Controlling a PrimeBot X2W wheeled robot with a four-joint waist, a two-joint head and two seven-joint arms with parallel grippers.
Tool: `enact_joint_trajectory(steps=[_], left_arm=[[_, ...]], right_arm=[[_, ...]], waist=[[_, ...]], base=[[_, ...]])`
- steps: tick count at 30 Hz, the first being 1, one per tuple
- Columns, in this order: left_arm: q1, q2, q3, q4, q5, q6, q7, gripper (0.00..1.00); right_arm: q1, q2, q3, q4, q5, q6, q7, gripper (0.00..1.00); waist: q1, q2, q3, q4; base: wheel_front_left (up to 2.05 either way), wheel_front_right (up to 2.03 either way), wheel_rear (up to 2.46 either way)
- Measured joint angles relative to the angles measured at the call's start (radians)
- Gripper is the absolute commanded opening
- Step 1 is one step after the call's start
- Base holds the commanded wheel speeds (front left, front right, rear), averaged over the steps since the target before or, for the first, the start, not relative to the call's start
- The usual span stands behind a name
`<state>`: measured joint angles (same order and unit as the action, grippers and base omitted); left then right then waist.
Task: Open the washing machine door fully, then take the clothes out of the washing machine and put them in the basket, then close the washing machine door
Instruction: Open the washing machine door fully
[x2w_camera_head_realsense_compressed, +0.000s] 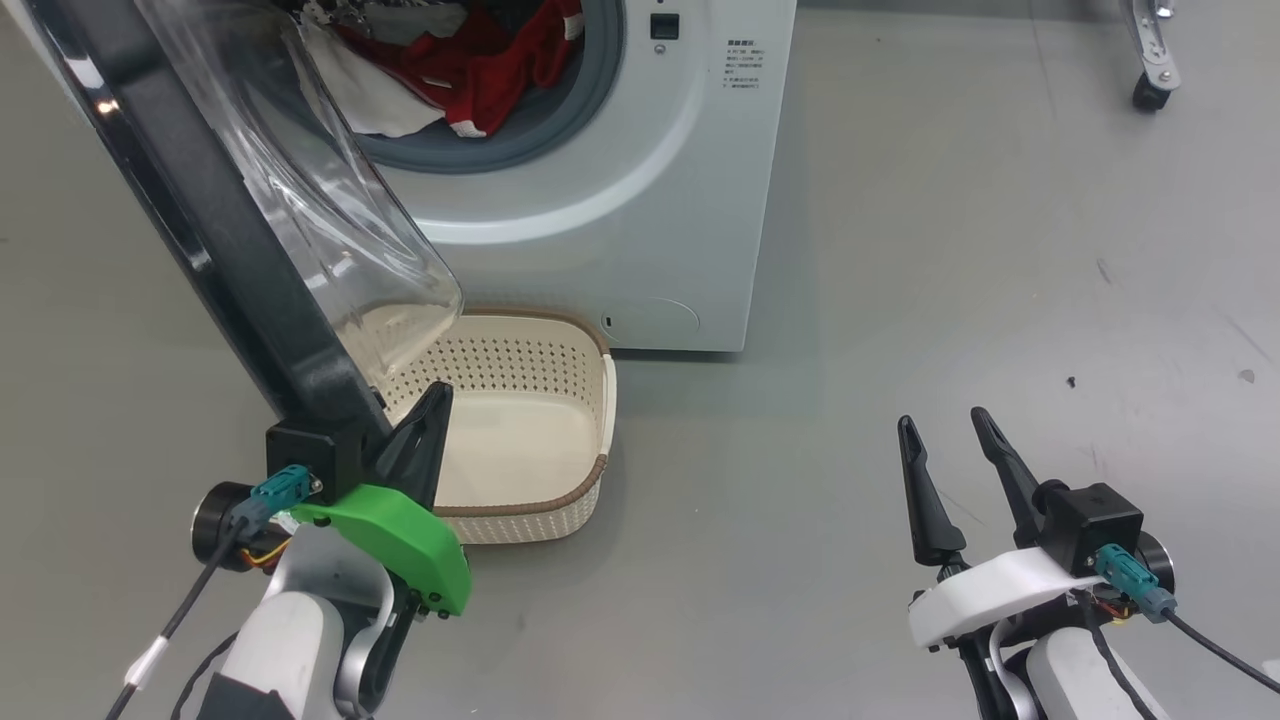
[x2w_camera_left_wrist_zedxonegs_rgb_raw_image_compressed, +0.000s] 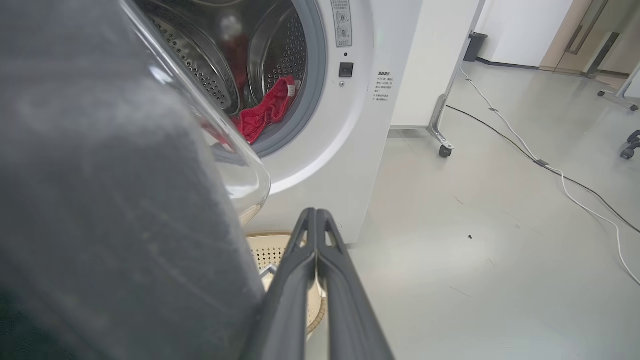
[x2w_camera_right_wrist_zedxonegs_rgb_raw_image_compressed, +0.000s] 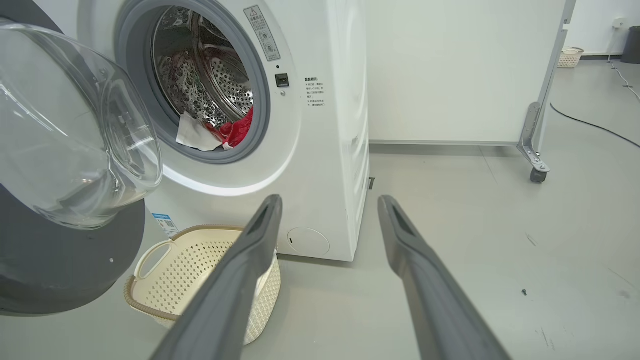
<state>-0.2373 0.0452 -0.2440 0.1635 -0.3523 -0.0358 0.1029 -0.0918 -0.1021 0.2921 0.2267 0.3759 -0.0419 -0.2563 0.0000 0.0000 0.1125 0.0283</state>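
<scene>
Standing open, the door (x2w_camera_head_realsense_compressed: 260, 310) sticks out from the left side of the washing machine (x2w_camera_head_realsense_compressed: 640, 220), toward the robot. Its clear glass bowl (x2w_camera_head_realsense_compressed: 330, 200) bulges toward the round hole of the washing machine.

The clothes (x2w_camera_head_realsense_compressed: 490, 70) are inside the washing machine, at the bottom front of the hole. They are red with white trim, and a white cloth lies with them on the left. Some of the pile rests on the grey rubber ring (x2w_camera_head_realsense_compressed: 603, 70) around the hole.

The basket (x2w_camera_head_realsense_compressed: 540, 507) sits on the grey floor (x2w_camera_head_realsense_compressed: 900, 280) right in front of the washing machine, under the door's glass bowl.

The left gripper (x2w_camera_left_wrist_zedxonegs_rgb_raw_image_compressed: 315, 215) is low down in front of the washing machine, just beside the bottom edge of the door and over the near left side of the basket. Its jaws are pressed tight together with nothing between them. I cannot tell if they touch the door.

The right gripper (x2w_camera_head_realsense_compressed: 942, 425) is over the floor, well off to the right of the washing machine's front. Its jaws are spread wide apart and hold nothing.
</scene>
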Motion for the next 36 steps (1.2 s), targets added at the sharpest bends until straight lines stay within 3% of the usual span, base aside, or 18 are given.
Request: enact_joint_trajectory(steps=[25, 36], left_arm=[[0.001, -0.003, 0.032, 0.024, -0.029, 0.013, -0.027, 0.00], [0.003, 0.017, 0.108, 0.032, -0.054, 0.045, -0.047, 0.00]], right_arm=[[0.002, -0.005, 0.009, 0.016, -0.014, 0.022, 0.000, 1.00], [0.001, -0.007, 0.017, 0.022, -0.019, 0.023, 0.000, 1.00]], waist=[[0.0000, 0.0000, 0.007, 0.157], [0.0000, 0.0000, 0.024, 0.203]], base=[[0.00, 0.00, 0.00], [0.00, 0.00, 0.00]])
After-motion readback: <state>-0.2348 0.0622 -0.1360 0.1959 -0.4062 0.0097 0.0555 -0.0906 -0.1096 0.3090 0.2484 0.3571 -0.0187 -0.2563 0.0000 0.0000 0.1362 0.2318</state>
